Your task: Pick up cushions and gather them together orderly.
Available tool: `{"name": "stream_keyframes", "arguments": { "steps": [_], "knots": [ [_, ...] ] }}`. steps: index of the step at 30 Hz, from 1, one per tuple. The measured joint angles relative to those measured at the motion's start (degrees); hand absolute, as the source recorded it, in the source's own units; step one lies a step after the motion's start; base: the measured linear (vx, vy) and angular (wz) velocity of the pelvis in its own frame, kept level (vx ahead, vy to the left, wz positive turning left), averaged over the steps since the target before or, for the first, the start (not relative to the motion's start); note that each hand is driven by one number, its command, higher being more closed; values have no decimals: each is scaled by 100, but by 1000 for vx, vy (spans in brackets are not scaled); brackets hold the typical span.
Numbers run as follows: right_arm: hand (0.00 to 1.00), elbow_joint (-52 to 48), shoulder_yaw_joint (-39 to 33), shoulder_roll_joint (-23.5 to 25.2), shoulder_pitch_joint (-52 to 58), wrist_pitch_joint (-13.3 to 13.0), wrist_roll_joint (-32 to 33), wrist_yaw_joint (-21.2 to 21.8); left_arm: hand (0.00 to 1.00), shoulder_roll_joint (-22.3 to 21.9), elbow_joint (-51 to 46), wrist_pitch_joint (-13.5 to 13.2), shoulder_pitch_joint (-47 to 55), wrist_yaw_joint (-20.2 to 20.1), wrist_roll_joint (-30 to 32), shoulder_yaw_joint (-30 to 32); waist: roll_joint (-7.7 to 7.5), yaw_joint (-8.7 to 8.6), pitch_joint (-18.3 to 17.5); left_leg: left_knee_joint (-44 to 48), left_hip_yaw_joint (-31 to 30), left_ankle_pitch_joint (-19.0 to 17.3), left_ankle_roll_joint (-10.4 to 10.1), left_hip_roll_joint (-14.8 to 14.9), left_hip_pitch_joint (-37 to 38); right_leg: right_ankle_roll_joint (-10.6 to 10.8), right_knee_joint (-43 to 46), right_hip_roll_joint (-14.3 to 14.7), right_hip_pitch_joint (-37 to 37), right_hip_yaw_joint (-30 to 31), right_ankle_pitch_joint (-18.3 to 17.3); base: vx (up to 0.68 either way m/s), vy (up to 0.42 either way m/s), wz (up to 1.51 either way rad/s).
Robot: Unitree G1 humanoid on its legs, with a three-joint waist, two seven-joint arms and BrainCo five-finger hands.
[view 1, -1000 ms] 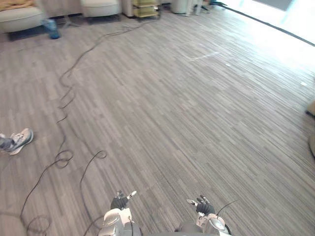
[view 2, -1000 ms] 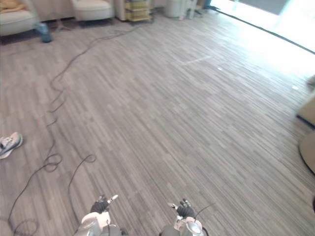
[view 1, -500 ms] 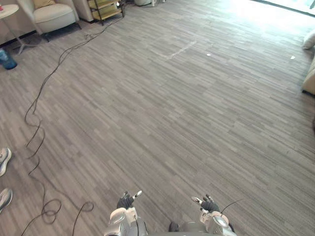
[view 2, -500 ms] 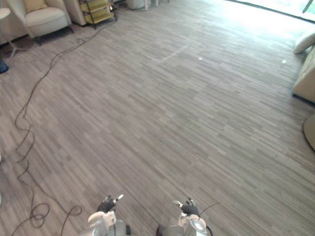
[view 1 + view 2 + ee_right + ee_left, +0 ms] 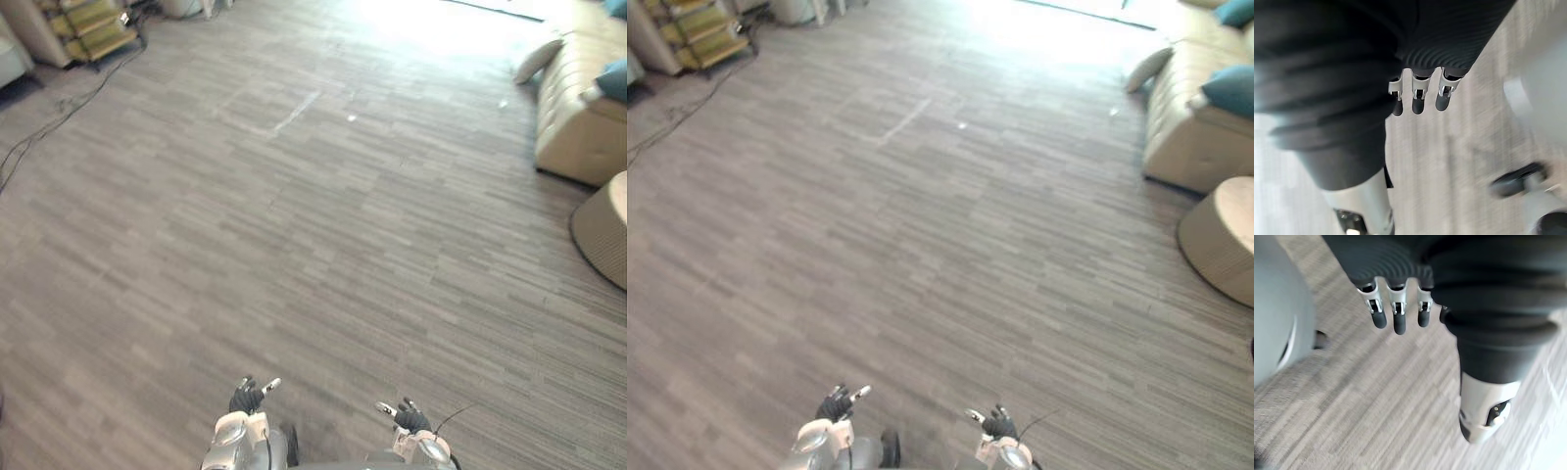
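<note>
A beige cushion (image 5: 1146, 69) leans on the floor against the end of a tan sofa (image 5: 1181, 142) at the far right. On the sofa's seat lies a teal cushion (image 5: 1229, 90), and a second teal one (image 5: 1236, 10) shows at the top right corner. My left hand (image 5: 247, 397) and right hand (image 5: 407, 416) hang low at the near edge, far from the cushions. In the wrist views the left hand's fingers (image 5: 1396, 316) and the right hand's fingers (image 5: 1420, 95) are relaxed and hold nothing, with bare floor past them.
A round woven pouf (image 5: 1220, 240) stands on the floor in front of the sofa at the right. A yellow shelf unit (image 5: 93, 24) is at the far left, with a cable (image 5: 49, 122) trailing from it. Grey plank floor (image 5: 294, 225) lies between me and the sofa.
The camera has swung to the right: the sofa, cushions and pouf have come into view, while most of the armchair and long cables and a person's shoes have gone. Both hands hang as before.
</note>
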Motion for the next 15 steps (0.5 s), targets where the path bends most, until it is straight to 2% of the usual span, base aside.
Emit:
{"name": "stream_keyframes", "arguments": {
  "steps": [1, 2, 3, 4, 5, 6, 7, 8, 9, 10, 11, 12, 13, 14, 15],
  "knots": [
    [0, -40, -34, 3, -28, -22, 3, 33, 0, 19, 57, 4, -100, -1, -4, 7, -93, -16, 32, -201, 42, -180, -28, -24, 365, -73, -435, 39, -563, -552, -202, 303, 86, -13],
    [0, -34, -84, 5, -44, -31, 4, 39, 0, 13, 86, 9, -125, -3, -4, 34, -112, -27, 49, -231, 43, -238, -23, -33, 507, -155, -752, 43, -678, -750, -240, 513, 107, -12],
    [0, 7, -270, 6, -83, -32, 9, 41, 0, -26, 145, 15, -156, -4, -1, 66, -114, -91, 55, -386, 55, -353, -31, -35, 820, -262, -1704, 123, -764, -1192, -203, 492, 54, 3],
    [0, 65, -365, 4, -145, -36, 11, 41, 0, -29, 201, 10, -198, -12, 3, 50, -109, -199, 53, -619, 24, -384, -32, -76, 1069, -351, -2858, 239, -768, -1533, 79, 520, 48, 11],
    [0, 100, -402, 4, -183, -36, 11, 39, 0, -10, 233, 5, -215, -15, 4, 32, -120, -247, 44, -717, -23, -380, -38, -118, 1164, -382, -3301, 295, -743, -1621, 244, 692, 19, 38],
    [0, 195, -460, 4, -223, -34, 10, 30, 0, 23, 325, 6, -235, -33, 26, -23, -192, -302, 51, -800, -211, -377, -36, -279, 1377, -588, -4030, 337, -749, -1683, 585, 631, -15, 36],
    [0, 239, -461, -4, -221, -31, 14, 31, 0, 17, 335, 7, -243, -34, 56, -50, -214, -306, 56, -783, -293, -377, -36, -330, 1466, -892, -4063, 348, -743, -1597, 835, 786, -47, 42],
    [0, 270, -469, -168, -214, 0, 4, 31, 0, -68, 345, 19, -215, -30, 126, -44, -42, -337, 50, -637, -546, -377, -36, -227, 1645, -1350, -3820, 422, -620, -1529, 1000, 529, -48, 21],
    [0, 264, -469, -228, -221, 0, 1, 26, 0, -131, 319, 15, -177, -35, 165, -21, 154, -298, -21, -29, -798, -328, -120, -110, 1487, -1380, -3622, 442, -557, -1608, 693, 660, -70, 19],
    [0, 265, -455, -228, -243, 1, 2, 27, 0, -123, 315, 13, -184, -32, 169, -19, 183, -287, -28, 345, -845, -280, -203, -86, 1350, -1377, -3555, 452, -531, -1607, 570, 535, -65, 5],
    [0, 257, -385, -222, -322, 4, 8, 40, 0, -116, 304, 15, -204, -31, 170, 66, 291, -285, 40, 1848, -988, 50, -725, -6, 734, -1377, -3644, 554, -217, -1557, 360, 812, -105, -21],
    [0, 252, -185, -228, -380, 8, 19, 36, 0, -110, 251, 17, -161, -28, 168, 105, 411, -237, 100, 3634, -1024, 864, -1217, 255, -46, -1416, -3963, 744, 251, -1411, 250, 681, -69, -35],
    [0, 278, -147, -212, -402, 25, 20, 33, 0, -109, 238, 17, -156, -28, 167, 130, 438, -202, 114, 4042, -965, 830, -1171, 343, -232, -1439, -4050, 808, 420, -1352, 228, 781, -32, -78],
    [0, 309, -50, -91, -442, 58, 21, 20, 0, -93, 129, 16, -116, -22, 164, 201, 404, -109, 175, 4822, -798, 575, -850, 528, -698, -1513, -4308, 932, 906, -1137, 136, 612, 25, -90],
    [0, 311, 88, 57, -500, 75, 18, 15, 0, -36, -82, 8, 23, -22, 162, 178, 276, -8, 233, 4865, -688, 329, -585, 578, -1183, -1542, -4624, 922, 1464, -873, 0, 698, 47, -112]
  ]
}}
